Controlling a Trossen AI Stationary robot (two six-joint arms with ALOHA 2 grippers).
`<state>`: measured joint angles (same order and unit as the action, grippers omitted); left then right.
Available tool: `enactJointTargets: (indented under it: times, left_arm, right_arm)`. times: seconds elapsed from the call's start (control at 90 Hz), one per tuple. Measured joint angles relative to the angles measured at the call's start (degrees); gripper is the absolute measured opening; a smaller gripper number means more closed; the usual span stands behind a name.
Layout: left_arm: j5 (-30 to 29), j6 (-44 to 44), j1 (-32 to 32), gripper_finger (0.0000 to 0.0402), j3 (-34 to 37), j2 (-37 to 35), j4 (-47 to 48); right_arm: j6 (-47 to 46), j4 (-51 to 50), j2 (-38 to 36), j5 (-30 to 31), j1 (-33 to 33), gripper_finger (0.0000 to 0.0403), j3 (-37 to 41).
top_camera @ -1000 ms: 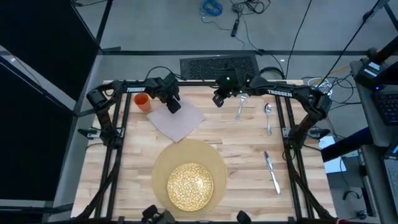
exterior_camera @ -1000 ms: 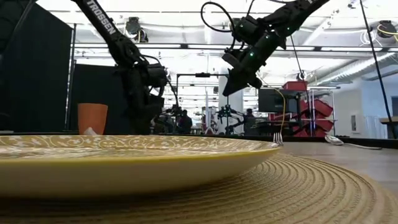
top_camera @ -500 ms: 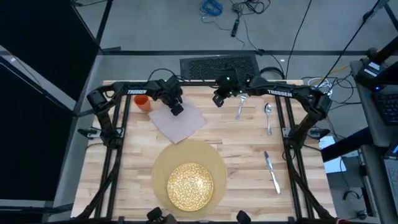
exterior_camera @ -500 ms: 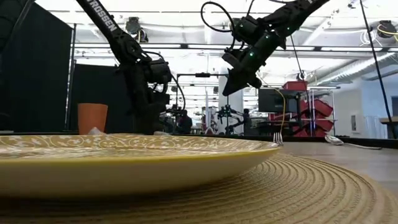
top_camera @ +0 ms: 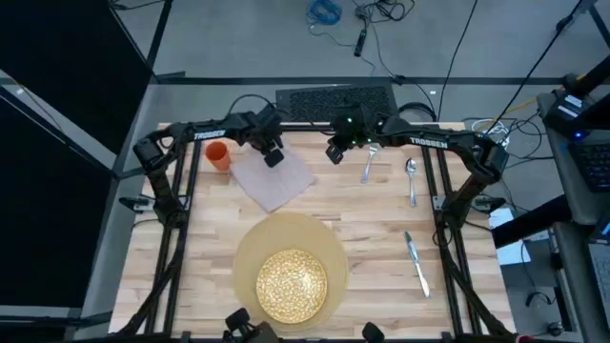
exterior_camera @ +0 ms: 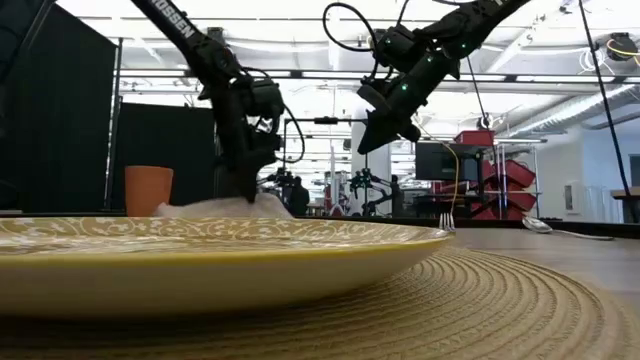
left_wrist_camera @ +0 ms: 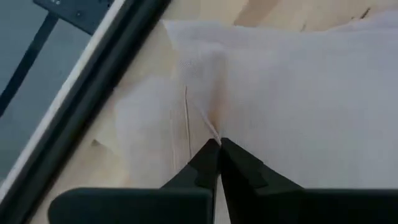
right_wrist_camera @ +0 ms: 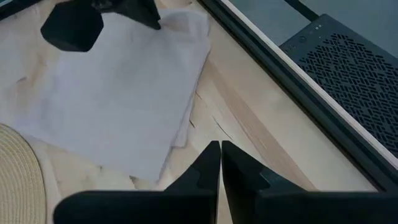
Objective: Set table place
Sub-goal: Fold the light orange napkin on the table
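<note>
The pinkish-grey napkin point(top_camera: 278, 183) lies on the table point(top_camera: 381, 224) at the far middle, beyond the tan mat point(top_camera: 250, 250) and the gold-speckled plate point(top_camera: 291, 284). My left gripper point(top_camera: 273, 157) stands over the napkin's far part, shut on it. The orange cup point(top_camera: 217, 154) stands left of the napkin. My right gripper point(top_camera: 334, 152) hangs shut above the table, between the napkin and the fork point(top_camera: 367, 164). The spoon point(top_camera: 411, 176) and knife point(top_camera: 416, 262) lie on the right. My left gripper pinches a small raised fold of the napkin point(left_wrist_camera: 210, 127) between its two fingertips, near the cloth's far edge. The fingers come from above, pointing down. The cloth is drawn up in a ridge point(exterior_camera: 215, 208) at the fingers, and the rest lies flat on the table.
Black rails point(top_camera: 315, 126) frame the table's far edge, with a dark perforated box point(top_camera: 334, 99) behind them. Bare planks lie between the mat and the knife.
My left gripper has shifted slightly to the right, over the napkin's far part. The cloth under it now stands up in a small ridge that shows in the low view. The right arm has kept still.
</note>
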<state>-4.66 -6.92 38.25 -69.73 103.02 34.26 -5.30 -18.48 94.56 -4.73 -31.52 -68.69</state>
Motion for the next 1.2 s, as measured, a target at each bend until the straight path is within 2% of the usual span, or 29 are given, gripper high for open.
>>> enactJointTargets:
  times: [0.378,0.522,0.622,0.833,0.989,1.2]
  left_arm:
    - [-0.79,0.00,0.30,0.0000,-1.04,0.00,4.68]
    - [-6.51,0.11,0.30,0.0000,-1.04,0.00,4.40]
    - [-7.39,-0.15,0.41,0.0000,-1.04,0.00,4.42]
    - [-7.16,-1.07,0.35,0.0000,-1.04,0.00,4.04]
    - [-1.42,-1.11,0.36,0.0000,-1.04,0.00,3.47]
    - [-1.38,-1.11,0.56,0.0000,-1.04,0.00,2.75]
  right_arm:
    - [0.04,0.16,0.02,0.02,0.01,0.0000,0.00]
    - [0.04,0.20,0.02,0.04,0.01,0.0000,0.00]
    - [0.04,0.22,0.02,0.04,0.01,0.0000,0.00]
    - [0.26,1.37,1.41,0.00,-0.27,0.0000,0.00]
    - [0.19,2.14,3.14,-0.02,-1.60,0.0000,0.00]
    - [-0.59,2.17,4.02,-1.44,-2.65,0.0000,0.00]
